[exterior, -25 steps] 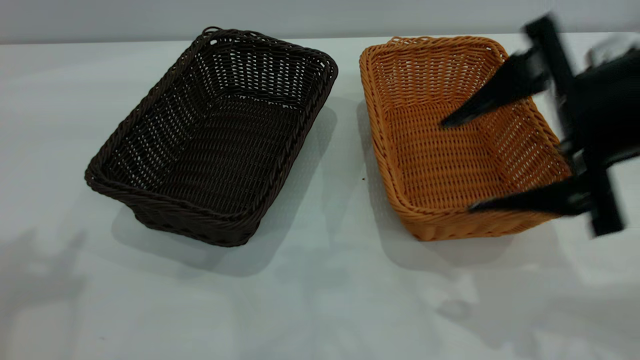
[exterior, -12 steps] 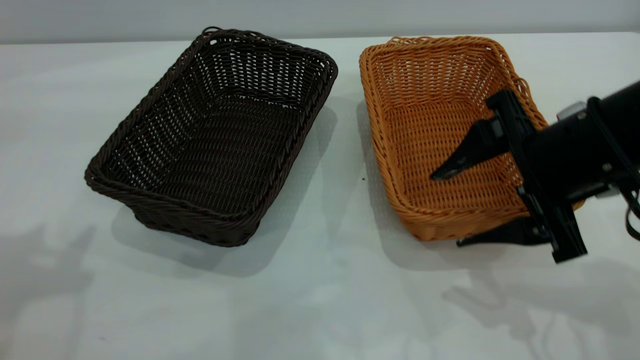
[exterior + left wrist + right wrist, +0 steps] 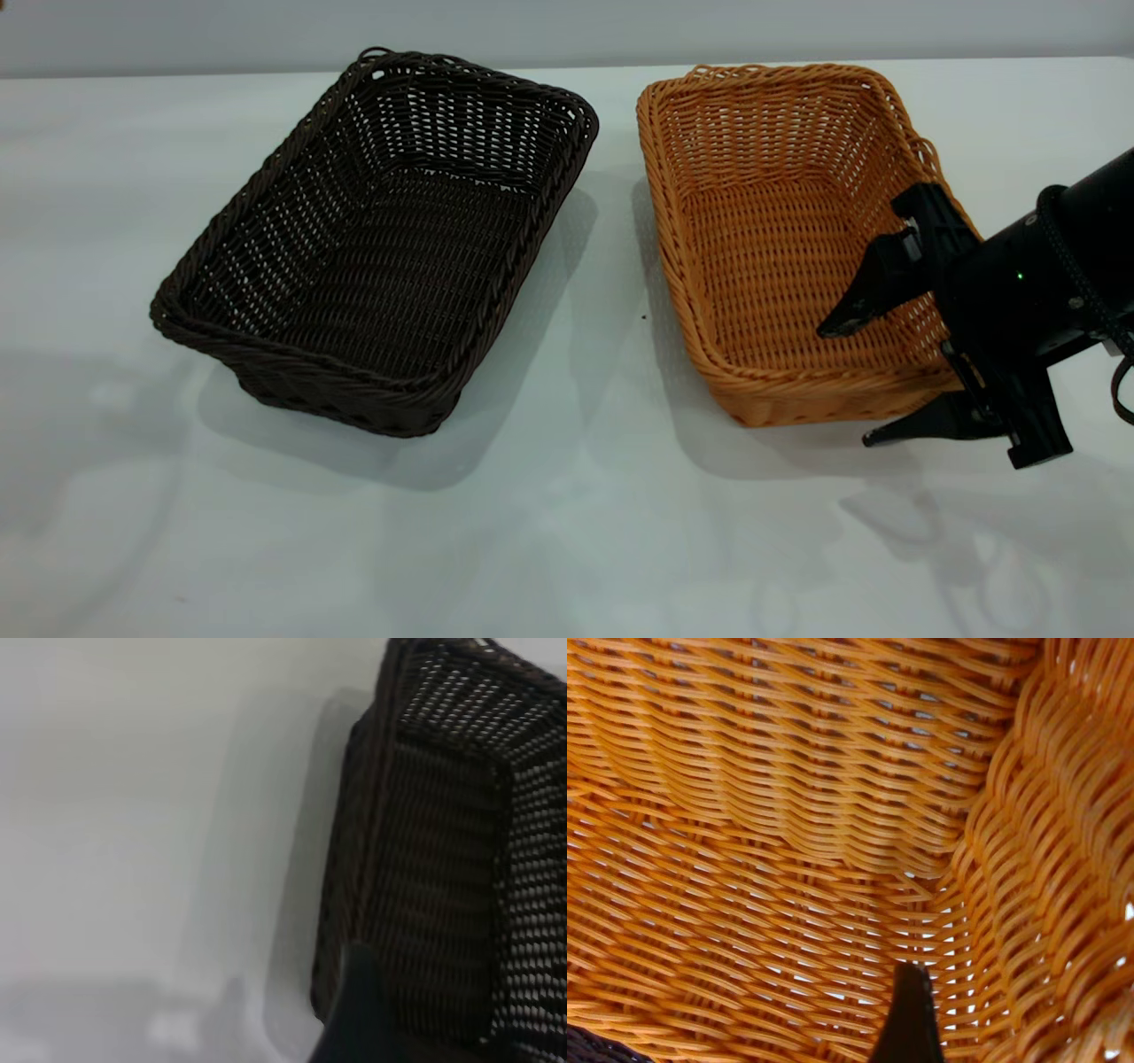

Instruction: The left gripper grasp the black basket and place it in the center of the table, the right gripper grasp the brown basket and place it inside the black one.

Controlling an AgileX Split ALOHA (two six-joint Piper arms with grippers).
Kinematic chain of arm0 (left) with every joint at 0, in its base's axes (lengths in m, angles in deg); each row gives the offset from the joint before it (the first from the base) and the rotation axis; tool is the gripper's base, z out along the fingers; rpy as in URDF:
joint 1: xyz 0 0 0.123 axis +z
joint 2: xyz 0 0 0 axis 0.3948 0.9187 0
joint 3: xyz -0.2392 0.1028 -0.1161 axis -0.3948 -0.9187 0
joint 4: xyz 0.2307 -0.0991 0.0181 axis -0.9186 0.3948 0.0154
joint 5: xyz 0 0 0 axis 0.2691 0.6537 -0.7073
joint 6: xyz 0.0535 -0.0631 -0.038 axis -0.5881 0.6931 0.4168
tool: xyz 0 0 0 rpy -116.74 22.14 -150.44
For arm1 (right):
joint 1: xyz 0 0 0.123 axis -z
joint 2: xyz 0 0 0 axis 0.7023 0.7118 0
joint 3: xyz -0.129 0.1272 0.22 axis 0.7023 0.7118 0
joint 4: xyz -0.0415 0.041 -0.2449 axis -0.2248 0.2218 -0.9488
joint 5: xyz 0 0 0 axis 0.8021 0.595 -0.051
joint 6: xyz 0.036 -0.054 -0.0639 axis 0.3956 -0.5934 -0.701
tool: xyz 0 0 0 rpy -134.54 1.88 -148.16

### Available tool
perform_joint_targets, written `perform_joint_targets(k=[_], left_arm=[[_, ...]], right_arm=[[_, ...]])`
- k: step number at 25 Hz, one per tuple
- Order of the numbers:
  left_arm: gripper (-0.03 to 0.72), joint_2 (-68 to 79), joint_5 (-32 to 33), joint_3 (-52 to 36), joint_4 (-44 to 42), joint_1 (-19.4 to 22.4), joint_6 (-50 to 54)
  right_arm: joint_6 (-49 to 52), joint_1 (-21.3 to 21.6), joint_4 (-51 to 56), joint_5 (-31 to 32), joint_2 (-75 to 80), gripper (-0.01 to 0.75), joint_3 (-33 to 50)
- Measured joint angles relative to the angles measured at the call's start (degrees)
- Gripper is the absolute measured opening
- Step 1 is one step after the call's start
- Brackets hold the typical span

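Right tool (image 3: 873,383), fingers apart, straddles the brown basket's (image 3: 780,248) near corner; black basket (image 3: 381,239) sits ungrasped on the tabletop (image 3: 549,532); nesting not yet done.

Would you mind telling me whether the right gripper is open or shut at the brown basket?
Open. The right gripper has one finger inside the brown basket and the other outside its near corner, straddling the rim, spread apart.

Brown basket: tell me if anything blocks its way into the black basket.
Nothing visible does. The brown basket and the black basket sit side by side on the table with only a bare strip between them. The black basket is empty. The right hand straddles the brown basket's near right corner, open.
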Motion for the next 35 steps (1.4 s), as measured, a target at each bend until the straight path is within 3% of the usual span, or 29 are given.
perform_joint_targets(k=[4,14,18,25,35], left_arm=[[0.51,10.7,0.3,6.3,-0.1,-1.2,-0.4],[0.51,32.9,0.3,23.2,-1.4,-9.9,-1.1],[0.51,36.7,-2.7,25.3,-2.6,-12.3,-1.0],[0.51,40.1,-7.1,26.3,-2.3,-12.5,-1.0],[0.489,48.0,-8.7,27.7,-1.1,-13.6,-1.0]], right_arm=[[0.0,0.0,0.0,0.0,0.0,0.532,0.0],[0.0,0.0,0.1,0.0,0.0,0.531,0.0],[0.0,0.0,0.1,0.0,0.0,0.531,0.0],[-0.1,0.0,0.1,0.0,0.0,0.531,0.0],[-0.4,0.0,0.1,-0.7,0.0,0.498,-0.2]])
